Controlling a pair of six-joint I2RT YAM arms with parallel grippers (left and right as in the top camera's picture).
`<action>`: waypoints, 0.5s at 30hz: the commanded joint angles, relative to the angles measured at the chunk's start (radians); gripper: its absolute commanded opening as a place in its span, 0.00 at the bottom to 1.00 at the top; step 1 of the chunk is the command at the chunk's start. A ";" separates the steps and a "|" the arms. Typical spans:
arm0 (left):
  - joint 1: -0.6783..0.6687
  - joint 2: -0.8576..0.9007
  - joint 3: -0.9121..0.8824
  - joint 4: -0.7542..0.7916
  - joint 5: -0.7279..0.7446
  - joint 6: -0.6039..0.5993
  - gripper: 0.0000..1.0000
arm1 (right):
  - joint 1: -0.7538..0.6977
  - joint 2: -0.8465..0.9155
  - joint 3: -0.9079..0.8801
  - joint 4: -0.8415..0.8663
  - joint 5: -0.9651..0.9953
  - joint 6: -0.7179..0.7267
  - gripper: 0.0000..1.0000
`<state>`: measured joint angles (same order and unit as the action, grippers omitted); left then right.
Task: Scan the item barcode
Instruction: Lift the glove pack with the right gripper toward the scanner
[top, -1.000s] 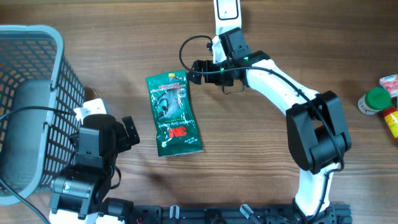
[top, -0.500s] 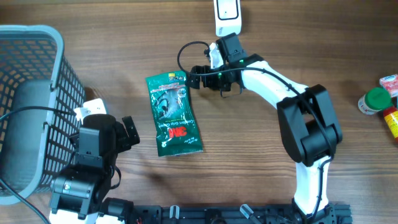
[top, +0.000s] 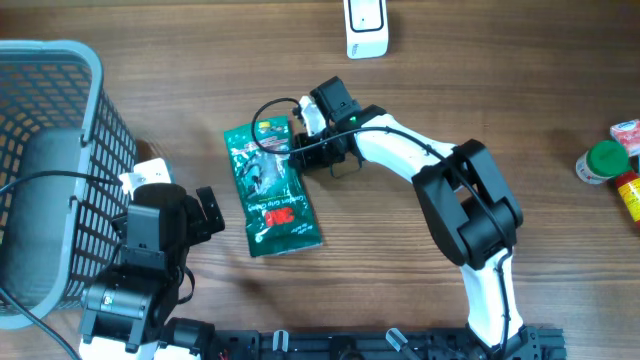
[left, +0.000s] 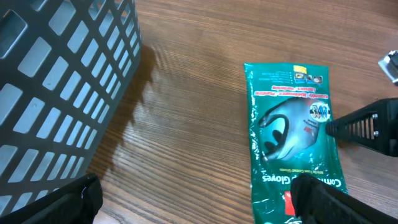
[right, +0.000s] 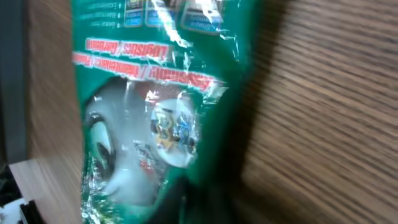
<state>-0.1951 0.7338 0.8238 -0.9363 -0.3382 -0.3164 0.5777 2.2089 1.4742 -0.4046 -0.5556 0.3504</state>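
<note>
On the table (top: 450, 90), overhead, glove packet (top: 272, 190): green, lying flat just left of centre, top end tipped toward 11 o'clock
right gripper (top: 296, 152): clenched on the glove packet's upper right edge, at its 1 o'clock
left gripper (top: 208, 213): released, jaws wide, near the glove packet's 9 o'clock, not touching
basket (top: 95, 150): grey mesh, far 9 o'clock side
white device (top: 366, 25): 12 o'clock edge, well apart from the glove packet
green-capped bottle (top: 603, 160): 3 o'clock edge
left wrist, glove packet: printed face up at 3 o'clock in frame, dark right gripper finger over its 3 o'clock edge, basket wall at 10 o'clock
right wrist, glove packet: blurred, crinkled film fills the left half, dark finger against it at 6 o'clock, print too blurred to read
</note>
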 joint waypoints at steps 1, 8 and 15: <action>0.005 -0.005 0.000 0.000 0.005 -0.002 1.00 | -0.002 0.021 -0.008 0.001 0.046 -0.007 0.04; 0.005 -0.005 0.000 0.039 0.018 -0.027 1.00 | -0.106 -0.067 0.000 -0.071 0.034 0.051 0.04; 0.005 0.002 0.000 0.261 0.159 -0.097 1.00 | -0.272 -0.215 0.000 -0.152 -0.310 0.016 0.04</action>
<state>-0.1951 0.7338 0.8219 -0.7124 -0.2230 -0.3882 0.3305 2.0541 1.4742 -0.5510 -0.6918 0.3798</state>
